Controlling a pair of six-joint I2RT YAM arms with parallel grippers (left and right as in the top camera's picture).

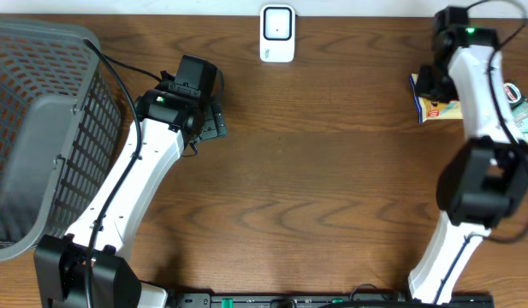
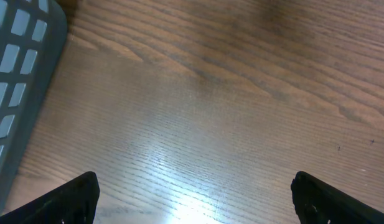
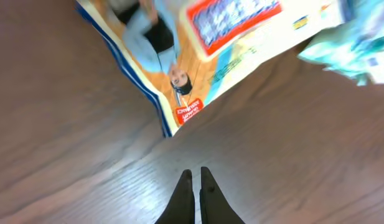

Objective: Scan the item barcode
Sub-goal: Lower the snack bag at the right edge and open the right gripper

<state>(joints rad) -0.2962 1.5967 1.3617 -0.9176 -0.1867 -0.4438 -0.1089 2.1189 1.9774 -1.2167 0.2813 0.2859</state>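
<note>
**Yellow packet lies flat, corner toward my right claw**

The flat yellow printed snack packet lies on the brown wooden surface, just ahead of my right claw, whose fingers are pressed together. One packet corner points at me, and its long axis runs diagonally across my wrist view. A crumpled teal wrapper sits beside it. My left claw is spread wide near the grey plastic mesh basket.

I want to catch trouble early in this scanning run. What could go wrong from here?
1. The right gripper is shut and empty by a corner of the yellow packet; lowered so, it would likely shove the packet, not grip it.
2. A teal packet lies right beside it and might get dragged along.
3. The scanner sits well off across the table; a flat packet could slip on the way.
</note>
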